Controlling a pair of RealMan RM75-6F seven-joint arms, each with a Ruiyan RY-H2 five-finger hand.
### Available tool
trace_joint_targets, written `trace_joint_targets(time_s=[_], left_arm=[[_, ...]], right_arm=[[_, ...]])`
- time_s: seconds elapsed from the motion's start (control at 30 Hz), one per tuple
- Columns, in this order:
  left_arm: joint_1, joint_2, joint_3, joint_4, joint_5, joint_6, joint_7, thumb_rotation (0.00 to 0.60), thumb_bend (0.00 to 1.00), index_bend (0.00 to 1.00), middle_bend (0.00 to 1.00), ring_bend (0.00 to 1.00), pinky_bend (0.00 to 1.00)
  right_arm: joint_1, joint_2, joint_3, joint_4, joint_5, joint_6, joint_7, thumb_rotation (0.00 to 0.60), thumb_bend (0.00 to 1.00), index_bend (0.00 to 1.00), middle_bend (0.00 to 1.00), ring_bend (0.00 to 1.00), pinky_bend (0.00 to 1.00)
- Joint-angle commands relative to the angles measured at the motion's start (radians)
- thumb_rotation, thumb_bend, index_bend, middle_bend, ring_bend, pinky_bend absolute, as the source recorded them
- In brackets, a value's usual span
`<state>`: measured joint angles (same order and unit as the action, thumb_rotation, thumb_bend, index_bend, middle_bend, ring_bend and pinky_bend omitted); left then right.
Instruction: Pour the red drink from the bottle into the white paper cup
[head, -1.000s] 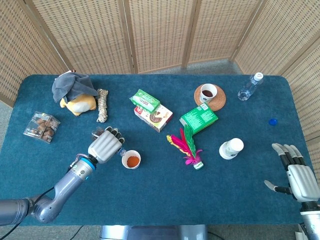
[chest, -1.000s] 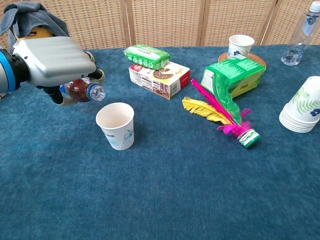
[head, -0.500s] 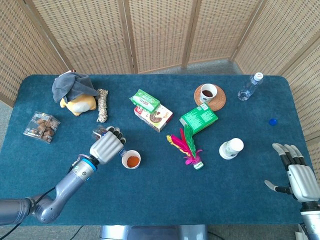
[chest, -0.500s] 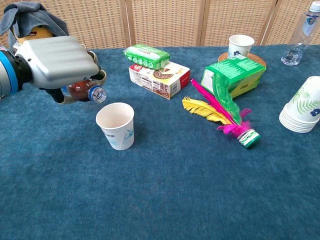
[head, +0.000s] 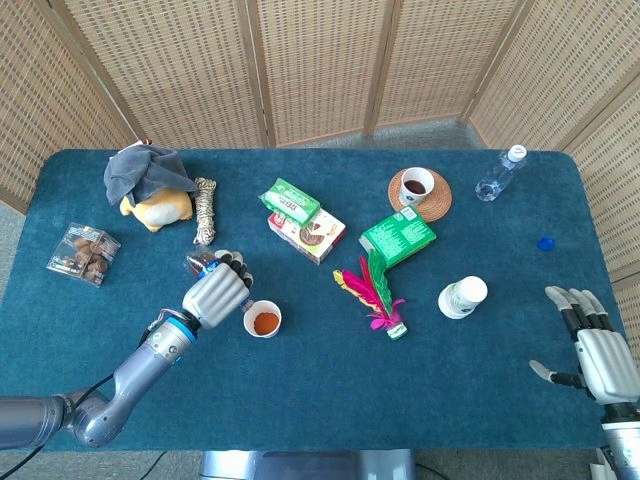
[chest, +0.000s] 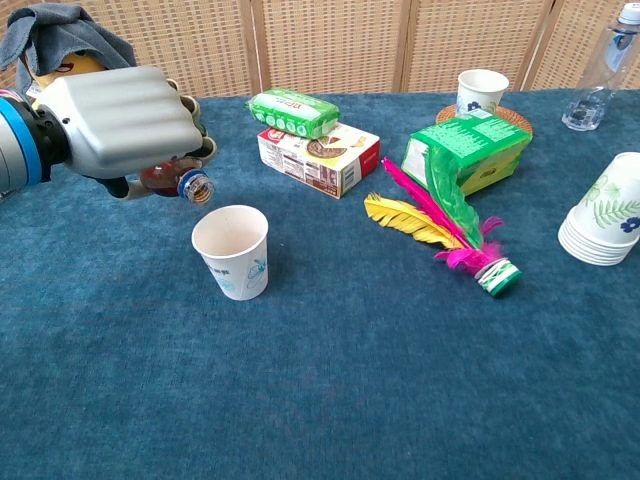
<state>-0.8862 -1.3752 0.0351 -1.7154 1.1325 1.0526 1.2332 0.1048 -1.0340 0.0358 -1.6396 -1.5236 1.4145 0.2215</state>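
My left hand (head: 216, 293) (chest: 120, 125) grips a small bottle of red drink (chest: 172, 179) (head: 201, 264), tipped on its side. Its uncapped mouth points down toward the white paper cup (chest: 231, 251) (head: 264, 319), just up and left of the rim. Most of the bottle is hidden under the fingers. In the head view the cup holds red liquid. No stream shows between mouth and cup. My right hand (head: 595, 350) hovers open at the table's right front corner, away from both.
Behind the cup lie a red box (chest: 318, 157) with a green packet (chest: 293, 111) on it, a feather shuttlecock (chest: 440, 230), a green box (chest: 466, 148), a filled cup on a coaster (head: 417, 186), stacked cups (chest: 606, 212), a water bottle (head: 499, 174), a plush toy (head: 150, 187).
My left hand has shifted slightly right and rolled further, bringing the bottle's mouth lower and closer over the cup. The right hand has stayed still.
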Motion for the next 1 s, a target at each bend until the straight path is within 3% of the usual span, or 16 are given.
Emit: trace_joint_targets(time_s=[0.03, 0.6, 1.0], left_arm=[[-0.006, -0.002, 0.003, 0.002, -0.003, -0.003, 0.017, 0.6, 0.44, 0.55, 0.42, 0.29, 0.4], [-0.021, -0.013, 0.003, -0.011, -0.014, 0.001, 0.056, 0.6, 0.44, 0.55, 0.42, 0.29, 0.4], [0.025, -0.019, -0.014, 0.005, -0.007, 0.014, -0.143, 0.6, 0.44, 0.55, 0.42, 0.29, 0.4]], right_arm=[[0.0, 0.0, 0.0, 0.0, 0.001, -0.001, 0.001, 0.6, 0.0, 0.0, 0.0, 0.0, 0.0], [-0.002, 0.003, 0.001, 0.003, 0.001, 0.002, 0.011, 0.6, 0.0, 0.0, 0.0, 0.0, 0.0], [0.001, -0.001, 0.0, 0.002, 0.001, -0.004, -0.005, 0.6, 0.0, 0.0, 0.0, 0.0, 0.0]])
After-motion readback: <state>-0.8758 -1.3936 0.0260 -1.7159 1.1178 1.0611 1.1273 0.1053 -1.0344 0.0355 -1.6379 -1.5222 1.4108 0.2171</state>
